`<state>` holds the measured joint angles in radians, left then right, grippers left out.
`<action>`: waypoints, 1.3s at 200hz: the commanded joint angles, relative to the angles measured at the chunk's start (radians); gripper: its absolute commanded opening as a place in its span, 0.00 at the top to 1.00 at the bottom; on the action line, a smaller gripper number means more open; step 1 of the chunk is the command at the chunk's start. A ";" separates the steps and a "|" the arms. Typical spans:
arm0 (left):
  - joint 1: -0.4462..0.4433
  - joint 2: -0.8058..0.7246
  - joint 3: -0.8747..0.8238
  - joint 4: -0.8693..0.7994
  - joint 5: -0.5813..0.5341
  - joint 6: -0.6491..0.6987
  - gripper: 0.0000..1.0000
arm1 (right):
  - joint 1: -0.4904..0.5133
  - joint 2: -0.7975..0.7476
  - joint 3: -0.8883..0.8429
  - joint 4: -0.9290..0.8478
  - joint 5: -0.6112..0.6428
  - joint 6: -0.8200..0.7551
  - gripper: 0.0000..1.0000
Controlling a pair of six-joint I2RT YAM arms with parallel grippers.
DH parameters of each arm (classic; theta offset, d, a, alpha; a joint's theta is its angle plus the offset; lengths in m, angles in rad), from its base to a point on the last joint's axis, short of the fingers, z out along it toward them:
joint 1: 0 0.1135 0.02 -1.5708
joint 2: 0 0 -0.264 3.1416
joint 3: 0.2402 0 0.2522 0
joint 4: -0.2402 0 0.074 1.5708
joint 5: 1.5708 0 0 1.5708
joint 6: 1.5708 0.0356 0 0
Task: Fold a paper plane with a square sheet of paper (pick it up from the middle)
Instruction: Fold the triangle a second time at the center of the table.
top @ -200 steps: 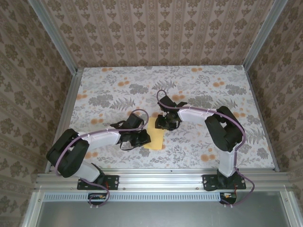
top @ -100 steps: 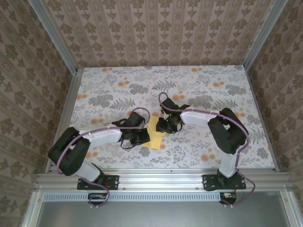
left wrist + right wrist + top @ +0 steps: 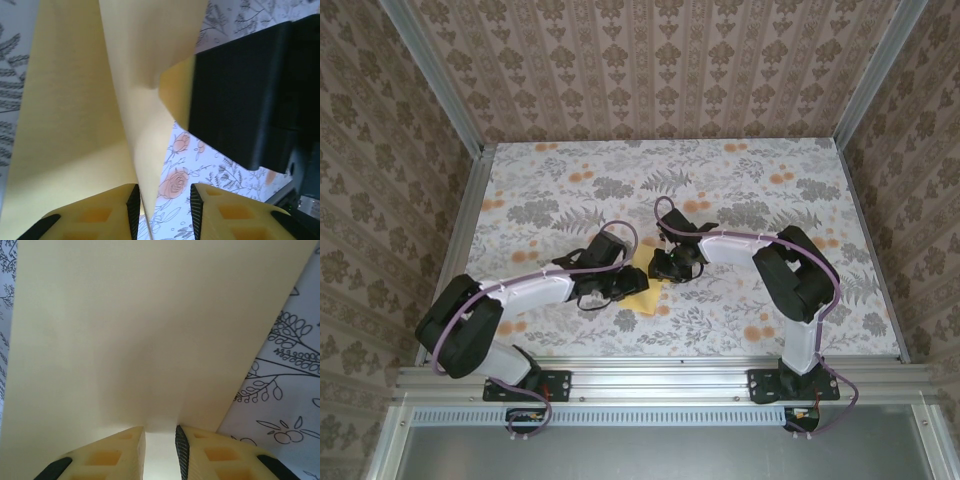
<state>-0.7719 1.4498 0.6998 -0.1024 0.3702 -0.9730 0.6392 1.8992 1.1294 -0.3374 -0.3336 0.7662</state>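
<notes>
Finding: right gripper's fingers stand apart over the square sheet of paper (image 3: 150, 330); left gripper (image 3: 164, 192), released, straddles its raised fold, which runs straight ahead from the jaws.

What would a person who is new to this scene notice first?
The pale yellow paper stands out first, at the middle of the flowered table. The left gripper and the right gripper meet there, each with the paper running between its fingers. In the left wrist view it is bent into folds.
</notes>
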 commanded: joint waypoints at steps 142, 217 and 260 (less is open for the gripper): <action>0.028 0.097 -0.064 0.307 0.121 -0.082 0.54 | -0.022 0.054 -0.049 0.013 -0.040 0.036 0.73; 0.033 0.080 -0.097 0.379 0.132 -0.070 0.42 | -0.038 0.066 -0.069 0.024 -0.054 0.045 0.72; 0.038 0.072 -0.105 0.327 0.098 -0.062 0.52 | -0.048 0.060 -0.071 0.035 -0.066 0.050 0.72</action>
<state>-0.7444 1.5326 0.6086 0.2314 0.4862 -1.0462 0.5983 1.9049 1.0973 -0.2672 -0.4248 0.7963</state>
